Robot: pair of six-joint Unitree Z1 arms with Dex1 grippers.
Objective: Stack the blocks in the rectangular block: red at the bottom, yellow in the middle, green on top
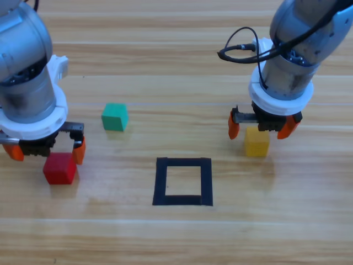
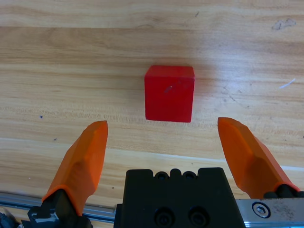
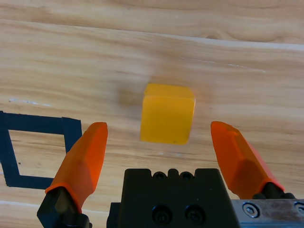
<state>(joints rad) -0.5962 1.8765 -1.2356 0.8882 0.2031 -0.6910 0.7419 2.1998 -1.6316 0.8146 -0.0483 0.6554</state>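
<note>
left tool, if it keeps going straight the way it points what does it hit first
Probably the red cube. In the left wrist view it sits centred ahead of the open left tool, between the lines of the two jaws, with only bare wooden table around it. Depth is unclear.

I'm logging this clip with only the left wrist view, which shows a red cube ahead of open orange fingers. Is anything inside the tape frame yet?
Observer: No. The rectangular block has nothing inside it.
Operator: Where is the green cube?
Observer: The green cube sits alone, up and to the left of the frame in the high view.
Operator: And the yellow one?
Observer: The yellow cube lies to the right of the frame, just below the right gripper. Its fingers are open and clear of the cube.
</note>
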